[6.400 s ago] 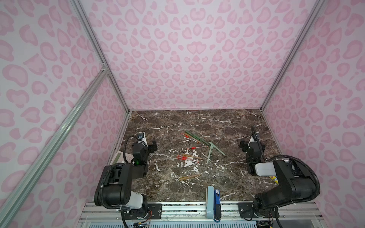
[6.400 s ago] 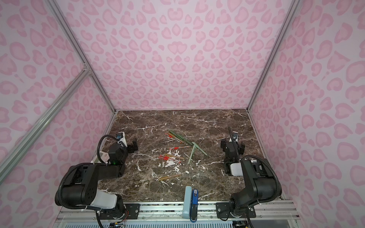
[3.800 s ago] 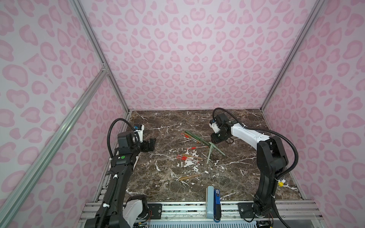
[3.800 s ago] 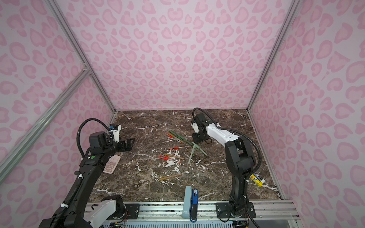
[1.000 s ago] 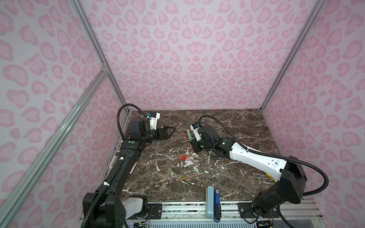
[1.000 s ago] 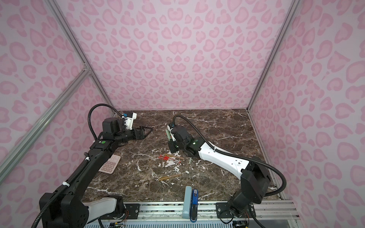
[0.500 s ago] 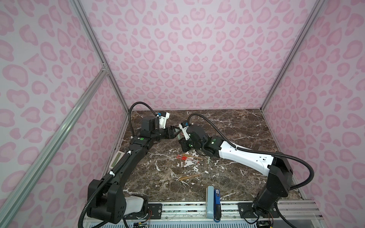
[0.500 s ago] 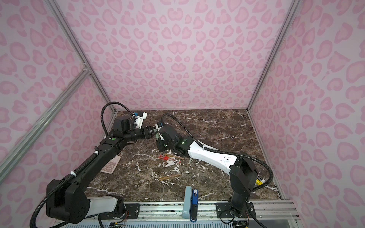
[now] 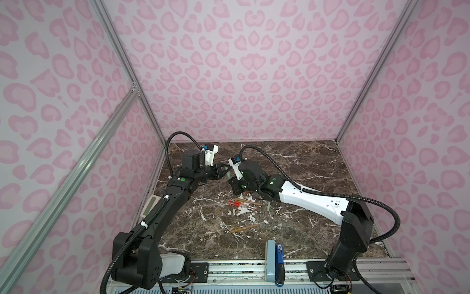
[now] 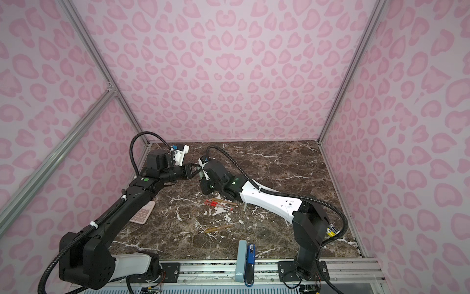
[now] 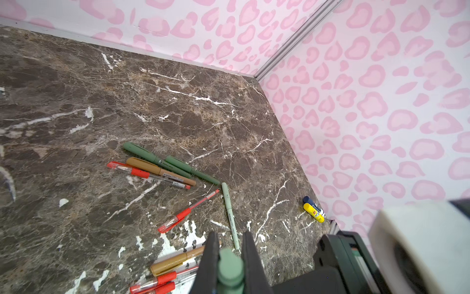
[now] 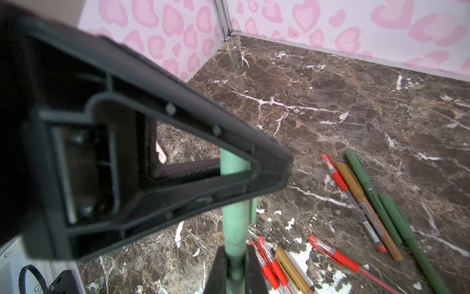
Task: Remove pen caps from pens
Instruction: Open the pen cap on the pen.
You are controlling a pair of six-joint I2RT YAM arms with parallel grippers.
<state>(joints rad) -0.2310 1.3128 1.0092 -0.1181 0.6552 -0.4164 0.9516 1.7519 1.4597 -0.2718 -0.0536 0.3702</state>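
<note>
**penfan:** ok so what have you got in the jaws?

**me:** Both sets are clamped on the same pale green pen (image 12: 232, 229), held up off the marble table (image 11: 178, 114). My right gripper (image 12: 235, 250) is pinched tight on the barrel. My left gripper (image 11: 230, 240) is closed on the pale green cap (image 11: 230, 269) at the opposite end. Cap looks seated on the pen, clip and all.

**penfan:** whereabouts?

**me:** In both top views it's over the back-left part of the table, my two wrists nose to nose. The other pens lie flat nearer the middle: two dark green pens (image 11: 155, 159), a tan pen (image 11: 161, 171) touching them, clear pens with red caps (image 11: 188, 211), and a second pale green one (image 11: 230, 216). The yellow and blue sticks sit by the right wall, well apart.
</note>
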